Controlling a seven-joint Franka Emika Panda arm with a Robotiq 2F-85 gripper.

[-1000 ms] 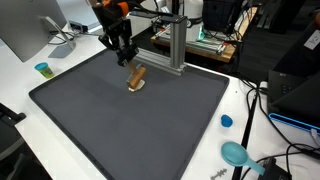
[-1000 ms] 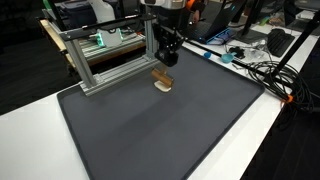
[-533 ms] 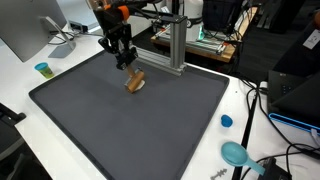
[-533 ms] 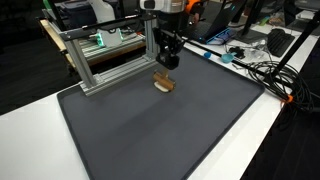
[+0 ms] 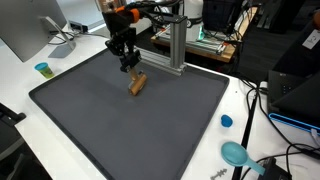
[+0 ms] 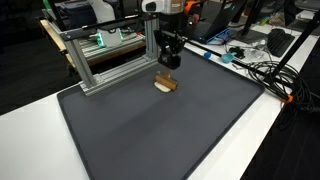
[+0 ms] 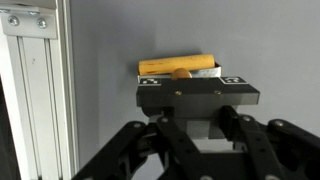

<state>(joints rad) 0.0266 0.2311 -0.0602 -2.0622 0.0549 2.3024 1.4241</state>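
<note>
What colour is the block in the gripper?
The block is yellow-orange with a brown patch, clearest in the wrist view.

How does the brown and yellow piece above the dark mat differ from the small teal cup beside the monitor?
The brown and yellow piece is held above the dark mat, in the gripper; the teal cup stands upright on the white table, far from it. The piece is elongated; the cup is short and round. Both are small, and the cup is held by nothing.
</note>
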